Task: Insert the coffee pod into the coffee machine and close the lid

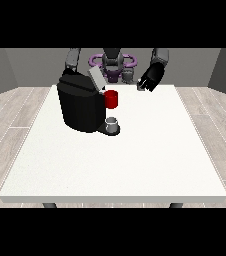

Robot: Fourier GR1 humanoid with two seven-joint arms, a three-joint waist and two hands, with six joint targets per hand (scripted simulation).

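A large white table point(135, 165) fills the middle of the frame, set on pale wood flooring with grey walls behind. Left of centre, toward the upper part of the table, stands a black coffee machine point(80, 105) with its grey lid point(96, 79) tilted up and open. A red thing at the machine point(111, 99) sits at its front, and a small grey thing point(112, 121) rests on the machine's base below; whether that is the coffee pod cannot be told. At the upper right of the table, the hand at the view's right point(149, 80) hangs above the far edge, well apart from the machine; whether its fingers are apart or together cannot be told. The other hand is hidden behind the machine. Judging by the raised lid, closing has yet to happen.
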